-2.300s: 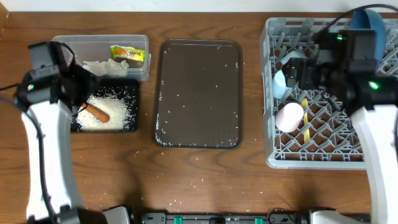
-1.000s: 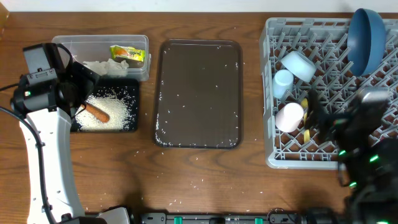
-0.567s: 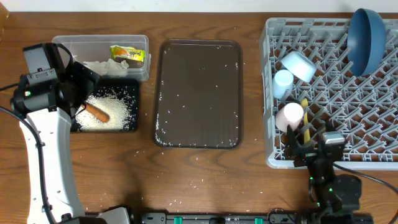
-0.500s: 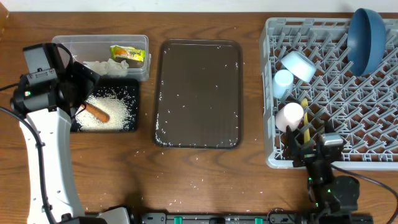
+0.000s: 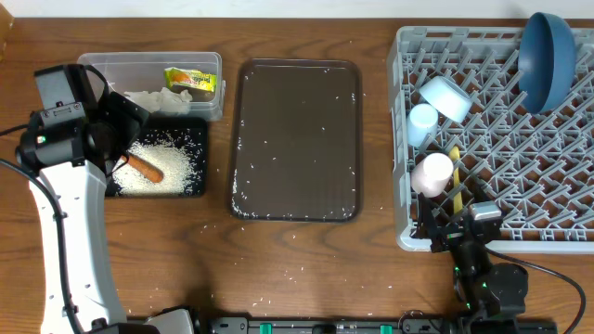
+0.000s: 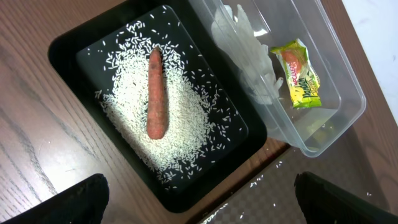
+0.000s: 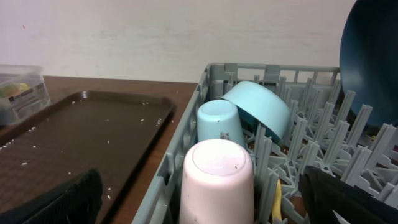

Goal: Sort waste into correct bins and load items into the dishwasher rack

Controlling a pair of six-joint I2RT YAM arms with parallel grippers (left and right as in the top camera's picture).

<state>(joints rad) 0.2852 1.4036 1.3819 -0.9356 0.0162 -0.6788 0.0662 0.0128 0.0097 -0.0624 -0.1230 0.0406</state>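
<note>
The black tray holds white rice and the carrot. Behind it, the clear tub holds the napkin and the yellow-green wrapper. My left gripper hangs open above the black tray, holding nothing. The grey rack carries the dark blue plate on edge, the bowl, the blue cup, the upturned pink cup and the yellow spoon. My right gripper is open at the rack's front edge, facing the pink cup.
A large dark brown serving tray lies between the bins and the rack, with scattered rice grains on it. More grains dot the wooden table in front of it. A wall stands behind the table.
The right arm has pulled back from above the rack and come down to the rack's front edge, then shifted slightly left. The left arm has not moved.
</note>
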